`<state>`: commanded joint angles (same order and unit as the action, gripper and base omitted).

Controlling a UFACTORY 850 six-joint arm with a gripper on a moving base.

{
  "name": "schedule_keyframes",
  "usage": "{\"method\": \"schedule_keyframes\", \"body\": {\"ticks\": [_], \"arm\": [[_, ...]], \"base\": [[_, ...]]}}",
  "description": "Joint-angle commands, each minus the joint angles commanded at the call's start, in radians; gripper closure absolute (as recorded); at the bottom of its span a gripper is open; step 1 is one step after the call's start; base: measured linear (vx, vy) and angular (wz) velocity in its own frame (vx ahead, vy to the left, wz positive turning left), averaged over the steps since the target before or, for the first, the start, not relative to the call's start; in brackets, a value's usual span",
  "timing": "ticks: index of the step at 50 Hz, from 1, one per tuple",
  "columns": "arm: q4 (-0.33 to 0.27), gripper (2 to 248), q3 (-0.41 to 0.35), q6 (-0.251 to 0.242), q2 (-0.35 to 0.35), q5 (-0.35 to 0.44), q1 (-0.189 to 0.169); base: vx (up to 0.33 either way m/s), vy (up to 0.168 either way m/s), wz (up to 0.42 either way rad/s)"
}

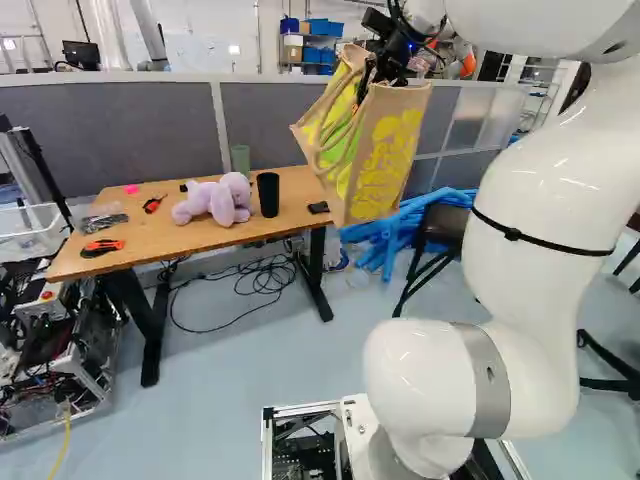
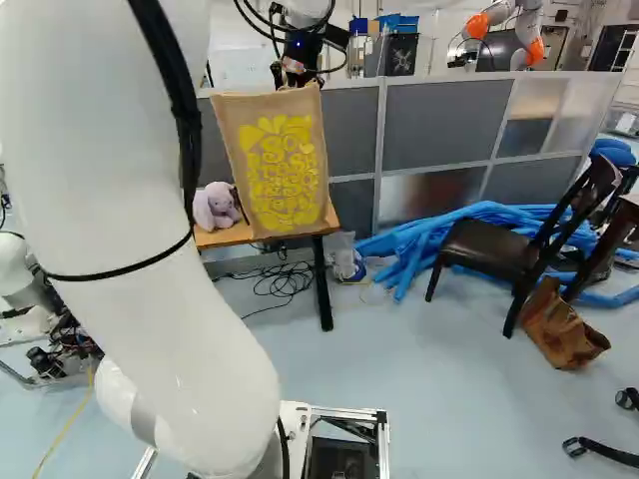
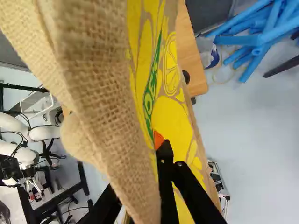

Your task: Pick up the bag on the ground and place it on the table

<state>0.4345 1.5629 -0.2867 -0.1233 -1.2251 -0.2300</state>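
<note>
Nearest to the base, one white arm rises at the foot of both base views, its upper part cut off by their top edges. At its end, one black gripper pinches one burlap tote bag by its upper part. One orange pad peeks out beside the cloth in the wrist view; the other is hidden. The tote bag hangs upright, slightly tilted, in the air near one end of the table; whether any of it is over the top, I cannot tell. Its cord handles overlap too much to count.

On the table are one lilac plush toy, two red-and-black hand tools, one black tumbler and one small black object, too small to name. One grey-green cylinder is partly covered by the plush toy.

Beyond, blue foam tubes lie in a heap too tangled to count, near one dark chair and one brown bag on the floor. Farthest, behind the grey partition, stands another robot with orange joints, cut off at the top.
</note>
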Motion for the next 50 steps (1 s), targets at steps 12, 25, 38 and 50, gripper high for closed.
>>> {"method": "schedule_keyframes", "body": {"ticks": [12, 25, 38, 50], "arm": [[0.000, 228, 0.000, 0.000, 0.000, 0.000, 0.000], [0.000, 228, 0.000, 0.000, 0.000, 0.000, 0.000], [0.000, 228, 0.000, 0.000, 0.000, 0.000, 0.000], [0.000, 228, 0.000, 0.000, 0.000, 0.000, 0.000]], "base": [[0.154, -0.001, -0.016], [0.154, -0.001, -0.015], [0.156, -0.001, -0.018], [0.144, 0.000, -0.016]]}}
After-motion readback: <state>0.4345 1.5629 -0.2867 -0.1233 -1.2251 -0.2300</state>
